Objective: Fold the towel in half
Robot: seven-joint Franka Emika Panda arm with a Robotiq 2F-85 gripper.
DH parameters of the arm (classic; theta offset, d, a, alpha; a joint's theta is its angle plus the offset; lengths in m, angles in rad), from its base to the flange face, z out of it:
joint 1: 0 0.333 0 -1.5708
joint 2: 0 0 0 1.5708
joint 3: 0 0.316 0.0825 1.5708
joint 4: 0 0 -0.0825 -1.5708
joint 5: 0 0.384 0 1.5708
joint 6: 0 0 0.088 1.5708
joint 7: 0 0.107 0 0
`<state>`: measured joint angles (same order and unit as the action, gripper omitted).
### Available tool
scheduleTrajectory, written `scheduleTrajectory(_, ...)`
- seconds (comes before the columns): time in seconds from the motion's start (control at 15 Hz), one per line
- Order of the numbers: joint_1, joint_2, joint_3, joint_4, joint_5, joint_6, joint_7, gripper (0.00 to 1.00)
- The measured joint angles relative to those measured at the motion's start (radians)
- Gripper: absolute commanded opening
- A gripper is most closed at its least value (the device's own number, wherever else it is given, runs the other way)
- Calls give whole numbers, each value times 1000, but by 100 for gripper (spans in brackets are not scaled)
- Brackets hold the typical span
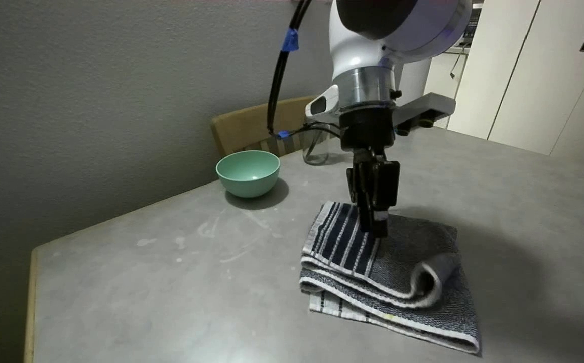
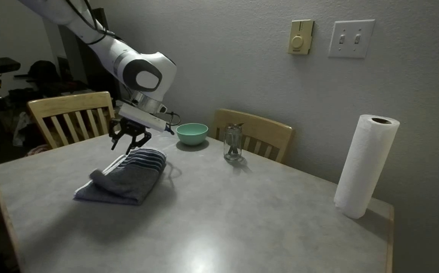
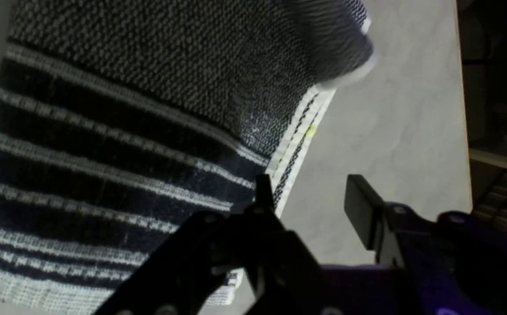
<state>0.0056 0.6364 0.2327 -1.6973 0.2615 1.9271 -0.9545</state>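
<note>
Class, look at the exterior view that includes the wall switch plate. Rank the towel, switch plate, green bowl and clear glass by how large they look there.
1. Towel
2. Switch plate
3. Green bowl and clear glass: too alike to rank; the bowl looks wider, the glass taller.

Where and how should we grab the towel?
Likely the curled flap at the pale-edged side of the towel: it stands up from the layers below, leaving loose cloth to pinch. I'd come down from above with the open gripper straddling that flap; the rest lies flatter and stacked, so probably harder to separate.
</note>
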Motion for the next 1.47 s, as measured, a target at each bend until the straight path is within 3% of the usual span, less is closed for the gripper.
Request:
scheduleTrajectory(0.2,21,1,0,43,-46,-38,0,100)
scheduleTrajectory(0.67,21,-32,-45,90,-137,-86,0,100)
scheduleTrajectory(1.47,11,-228,-102,51,-239,-85,-1,100)
